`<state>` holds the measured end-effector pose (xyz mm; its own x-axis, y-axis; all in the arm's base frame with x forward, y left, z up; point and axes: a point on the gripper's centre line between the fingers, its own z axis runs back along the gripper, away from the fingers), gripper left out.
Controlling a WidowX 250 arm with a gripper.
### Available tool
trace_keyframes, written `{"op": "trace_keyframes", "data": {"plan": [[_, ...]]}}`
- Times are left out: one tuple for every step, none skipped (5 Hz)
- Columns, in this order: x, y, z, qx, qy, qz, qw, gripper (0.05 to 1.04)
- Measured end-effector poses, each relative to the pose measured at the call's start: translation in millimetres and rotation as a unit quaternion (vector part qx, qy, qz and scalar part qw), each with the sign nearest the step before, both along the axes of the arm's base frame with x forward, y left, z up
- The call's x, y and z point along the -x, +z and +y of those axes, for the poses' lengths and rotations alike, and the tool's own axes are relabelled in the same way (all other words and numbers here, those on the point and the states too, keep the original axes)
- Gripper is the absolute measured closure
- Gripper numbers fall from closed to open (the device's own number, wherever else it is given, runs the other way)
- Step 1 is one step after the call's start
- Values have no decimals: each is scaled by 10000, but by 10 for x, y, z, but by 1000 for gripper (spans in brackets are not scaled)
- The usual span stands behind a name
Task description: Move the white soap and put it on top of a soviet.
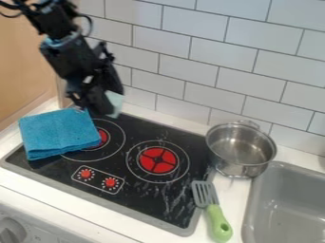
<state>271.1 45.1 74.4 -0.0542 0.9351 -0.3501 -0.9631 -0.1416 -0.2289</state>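
White soap (115, 102) sits clamped in the gripper (107, 108) above the stovetop (145, 194); released short of the folded blue cloth (59, 131), it could land on glass.

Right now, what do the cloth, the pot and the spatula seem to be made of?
Cloth: matte fabric, perhaps microfiber or terry, judging by its fuzzy surface and soft folded edges.
Pot: shiny metal, likely stainless steel, given its silvery highlights.
Spatula: smooth green handle, plastic or silicone; the gray slotted head could be metal or plastic.
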Motion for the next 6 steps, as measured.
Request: {"op": "trace_keyframes", "data": {"plan": [[3, 67, 210, -169, -13, -49, 9998, 620], [74, 65, 402, -309, 58, -16, 9995, 620], [106, 117, 660, -585, 169, -36, 9981, 620], [215, 4, 813, -680, 164, 200, 9973, 620], [162, -63, 924, -789, 120, 260, 9965, 620], [152, -179, 966, -761, 139, 355, 9964, 620]]}}
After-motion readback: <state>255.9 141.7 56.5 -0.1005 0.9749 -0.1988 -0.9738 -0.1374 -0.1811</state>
